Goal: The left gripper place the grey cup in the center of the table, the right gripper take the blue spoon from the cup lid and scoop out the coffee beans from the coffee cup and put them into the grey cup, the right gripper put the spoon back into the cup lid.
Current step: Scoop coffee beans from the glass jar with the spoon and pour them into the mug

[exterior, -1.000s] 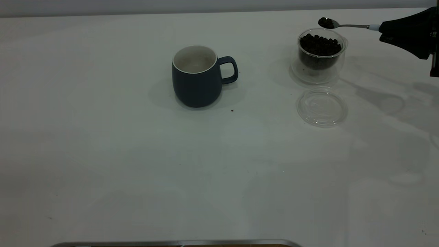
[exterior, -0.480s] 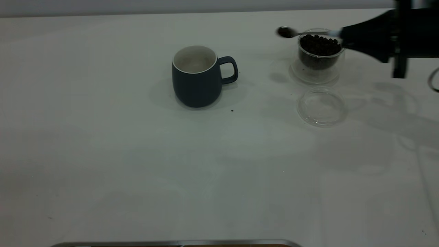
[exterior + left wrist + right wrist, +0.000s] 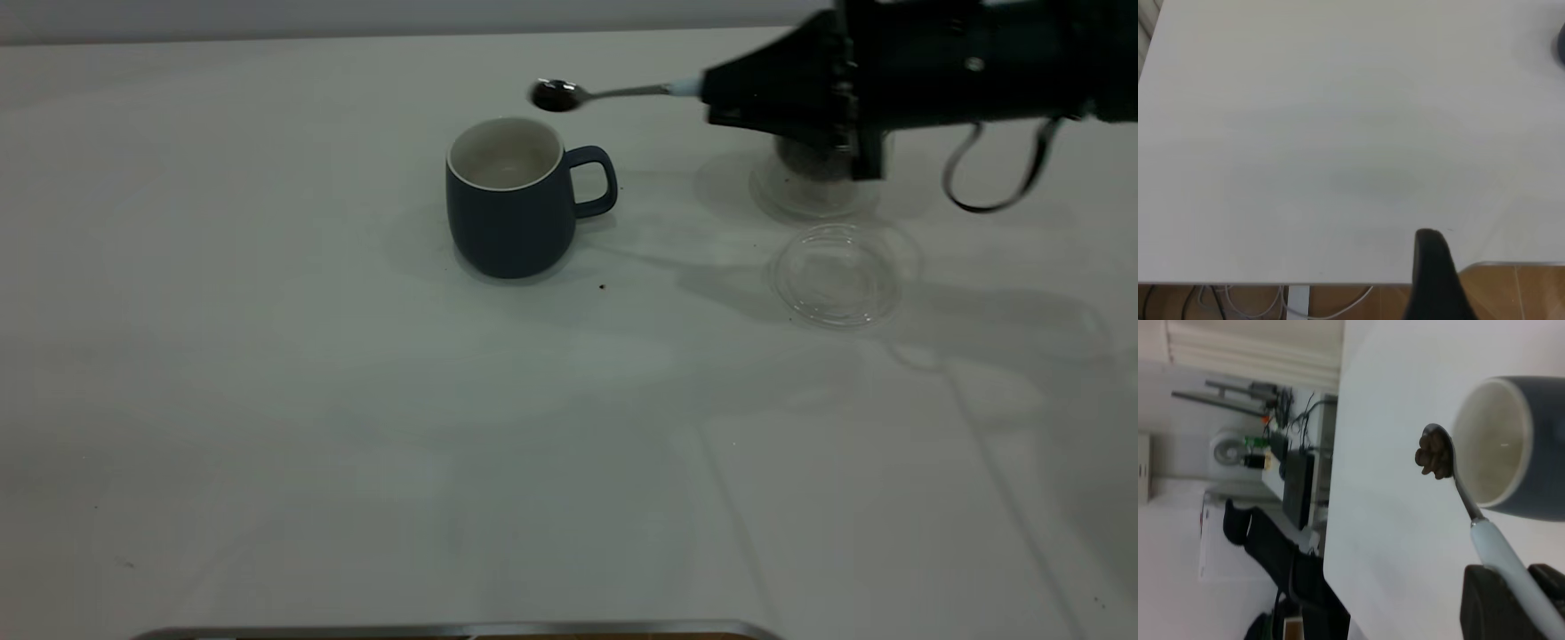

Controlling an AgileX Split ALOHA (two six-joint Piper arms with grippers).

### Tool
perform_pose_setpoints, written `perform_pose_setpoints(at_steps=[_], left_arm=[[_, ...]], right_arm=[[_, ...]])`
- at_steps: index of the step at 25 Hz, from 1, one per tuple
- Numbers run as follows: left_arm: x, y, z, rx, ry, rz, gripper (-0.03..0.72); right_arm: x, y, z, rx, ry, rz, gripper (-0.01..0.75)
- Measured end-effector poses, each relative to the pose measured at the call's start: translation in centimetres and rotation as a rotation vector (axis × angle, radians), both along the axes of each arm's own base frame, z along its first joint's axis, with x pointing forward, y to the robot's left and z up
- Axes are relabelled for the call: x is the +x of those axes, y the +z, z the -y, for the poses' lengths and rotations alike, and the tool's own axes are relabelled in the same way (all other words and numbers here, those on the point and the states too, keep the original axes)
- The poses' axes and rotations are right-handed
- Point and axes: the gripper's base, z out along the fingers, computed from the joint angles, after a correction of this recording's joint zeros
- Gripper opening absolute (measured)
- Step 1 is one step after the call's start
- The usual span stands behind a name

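One spoonful of beans (image 3: 1433,453) rides in the spoon (image 3: 605,92), which your right pincer (image 3: 711,89) has clamped by the pale handle so the bowl reaches well ahead of the black fingers. That long reach looks deliberate: it lets the bowl get over a cup mouth while the pincer body stays clear of the rim. From the exterior view the bowl hangs in the air just behind and slightly above the far rim of the mug (image 3: 511,200), not yet over its opening; the right wrist view agrees, showing the heap beside the white mouth and not above it. You are holding the spoon close to level, which is what keeps the heap from sliding off. The mug stands upright near the middle of the worktop (image 3: 356,427), handle turned toward the right arm, ready to receive. The glass cup (image 3: 813,182) sits behind your arm, mostly hidden, and the lid (image 3: 836,276) lies flat and bare nearer the camera, waiting for the spoon. Your left pincer (image 3: 1435,267) is parked at the worktop's edge; whether it is apart or together I cannot tell.
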Motion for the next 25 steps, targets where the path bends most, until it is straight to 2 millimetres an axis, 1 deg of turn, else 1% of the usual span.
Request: perform_pose_setpoints(at_steps=[5, 8, 13, 15, 18, 21, 25], left_arm=[[0.0, 0.0, 0.0, 0.0, 0.0, 0.0, 0.548], [0.0, 0.0, 0.0, 0.0, 0.0, 0.0, 0.548], [0.0, 0.0, 0.0, 0.0, 0.0, 0.0, 0.548], [0.0, 0.0, 0.0, 0.0, 0.0, 0.0, 0.548], [0.0, 0.0, 0.0, 0.002, -0.002, 0.0, 0.548], [0.0, 0.0, 0.0, 0.002, -0.002, 0.0, 0.548], [0.0, 0.0, 0.0, 0.002, -0.002, 0.0, 0.548]], right_arm=[[0.5, 0.5, -2.6, -0.035, 0.056, 0.049, 0.107], [1.0, 0.5, -3.3, -0.092, 0.059, 0.086, 0.107], [1.4, -0.1, -3.3, -0.202, 0.07, 0.187, 0.107], [1.5, -0.2, -3.2, -0.242, 0.098, 0.268, 0.107], [1.6, -0.1, -3.2, -0.3, 0.174, 0.452, 0.107], [1.6, -0.1, -3.2, -0.34, 0.234, 0.588, 0.107], [1.7, -0.2, -3.2, -0.376, 0.261, 0.653, 0.107]])
